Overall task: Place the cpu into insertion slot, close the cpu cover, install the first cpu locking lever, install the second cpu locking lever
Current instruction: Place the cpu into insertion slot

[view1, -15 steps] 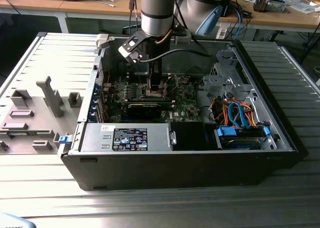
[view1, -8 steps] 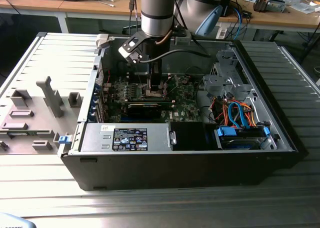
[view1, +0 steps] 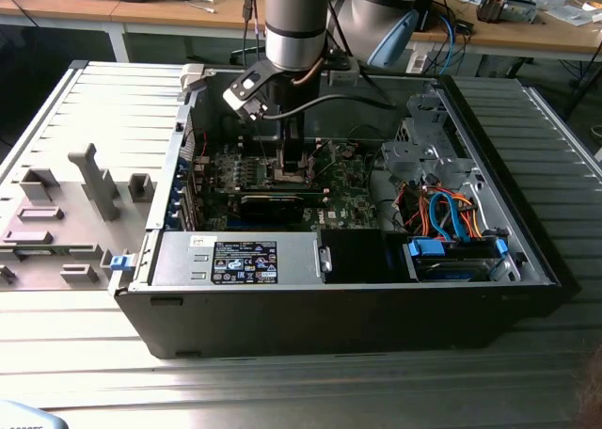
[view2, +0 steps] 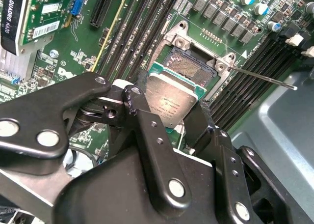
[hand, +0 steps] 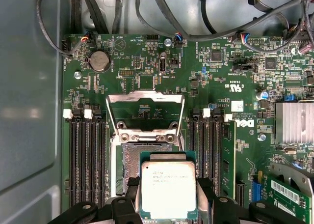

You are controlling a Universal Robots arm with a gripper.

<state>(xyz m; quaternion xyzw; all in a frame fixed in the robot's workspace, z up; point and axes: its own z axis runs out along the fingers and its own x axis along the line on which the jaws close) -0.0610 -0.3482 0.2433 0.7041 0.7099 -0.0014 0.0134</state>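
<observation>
**Step 1, CPU placement: chip in tool, over the socket, not seated**

Step in hand, as I judge it: placing the cpu [hand: 168, 189] into the insertion slot [hand: 130, 166]. None of the later steps has begun.

Tool state: my tool [hand: 168, 198] is clenched on the cpu. One black finger [view2: 142, 116] sits against each of two opposite edges, with the metal top facing up and unobstructed. The opening is only as wide as the chip, and the tool holds nothing else.

Position of the chip: in the first wrist view it overlaps one side of the insertion slot, and a good part of the contact field is uncovered beyond it. In the second wrist view it looks tilted relative to the socket and held above it. I cannot tell how much gap remains beneath.

Socket state: the cpu cover [hand: 144, 95] stands swung up and away from the opening. A locking lever [view2: 260, 77] sticks out free to one side, not latched. In the exterior view the arm reaches down into the open computer case [view1: 329, 307], which rests on the slatted surface [view1: 282, 391].

What the placement calls for (judgement):
- The chip's outline has to be squared to the socket frame and centred over the contact field.
- It has to go down flat, because the contacts look delicate and a tilted or offset entry could bend them.
- My grip should stay firm until the chip lies level inside the rim.
</observation>
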